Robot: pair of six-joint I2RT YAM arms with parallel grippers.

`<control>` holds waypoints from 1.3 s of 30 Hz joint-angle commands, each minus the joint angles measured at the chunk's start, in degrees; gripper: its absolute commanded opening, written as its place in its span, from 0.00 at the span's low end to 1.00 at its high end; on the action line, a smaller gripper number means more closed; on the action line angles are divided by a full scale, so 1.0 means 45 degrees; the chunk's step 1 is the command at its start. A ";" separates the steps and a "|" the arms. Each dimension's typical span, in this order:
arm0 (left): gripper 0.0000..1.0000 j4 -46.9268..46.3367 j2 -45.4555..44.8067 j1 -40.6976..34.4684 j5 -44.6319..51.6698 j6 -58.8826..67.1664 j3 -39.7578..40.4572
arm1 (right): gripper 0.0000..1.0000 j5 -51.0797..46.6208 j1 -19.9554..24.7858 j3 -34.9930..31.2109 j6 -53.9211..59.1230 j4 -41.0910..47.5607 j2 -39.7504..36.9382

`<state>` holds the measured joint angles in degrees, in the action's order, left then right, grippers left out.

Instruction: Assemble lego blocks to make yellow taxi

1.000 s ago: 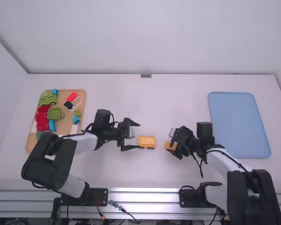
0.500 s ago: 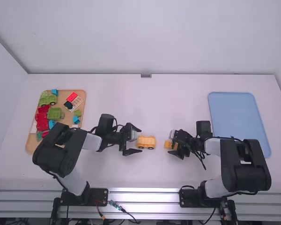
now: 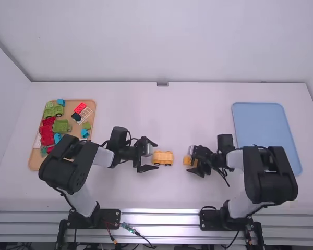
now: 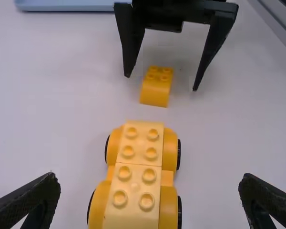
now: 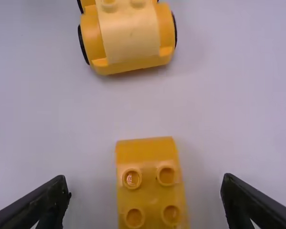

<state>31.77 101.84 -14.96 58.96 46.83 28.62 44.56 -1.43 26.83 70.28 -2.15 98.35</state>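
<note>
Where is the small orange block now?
The small orange block lies on the table between the right gripper's open fingers, to the right of the wheeled car base in the high view.

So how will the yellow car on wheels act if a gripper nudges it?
The yellow car will probably roll lengthwise, since wheels line both sides. It looks stiff, like molded plastic, so squeezing shouldn't bend it. Tipping seems unlikely, as it sits low on the table.

Bright, even light's washing over tbl (image 3: 146, 114), metal rail (image 3: 167, 220) is glaring white; R wrist view: faint shadow's hugging yellow blk (image 5: 148, 151).
</note>
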 commanded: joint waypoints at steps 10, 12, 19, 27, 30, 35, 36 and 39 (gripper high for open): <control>0.99 0.0028 0.0083 -0.0066 0.0356 -0.0314 0.0165 | 0.61 0.1122 0.0573 0.0801 0.1919 0.1486 0.0526; 0.99 0.0052 0.0083 -0.0066 0.0346 -0.0314 0.0160 | 0.55 0.1141 0.0554 0.0661 0.1836 0.1180 0.0526; 0.99 0.0023 0.0083 -0.0066 0.0346 -0.0319 0.0160 | 0.54 0.0738 0.0457 0.0602 0.1331 0.0957 0.0526; 0.99 0.0018 0.0083 -0.0066 0.0351 -0.0319 0.0160 | 0.52 0.0423 0.0476 0.0612 0.0996 0.1020 0.0540; 0.99 0.0023 0.0083 -0.0066 0.0356 -0.0319 0.0160 | 0.52 0.0374 0.0476 0.0641 0.1005 0.1248 0.0540; 0.99 0.0018 0.0083 -0.0066 0.0351 -0.0319 0.0160 | 0.51 0.0359 0.0476 0.0617 0.1010 0.1248 0.0540; 0.99 0.0018 0.0083 -0.0066 0.0351 -0.0319 0.0160 | 0.47 0.0364 0.0476 0.0622 0.1001 0.1234 0.0540; 0.99 0.0018 0.0083 -0.0066 0.0351 -0.0319 0.0160 | 0.45 0.0359 0.0476 0.0617 0.1005 0.1248 0.0540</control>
<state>31.97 101.84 -14.96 58.96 45.82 28.62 45.89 0.86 29.91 74.98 3.20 100.12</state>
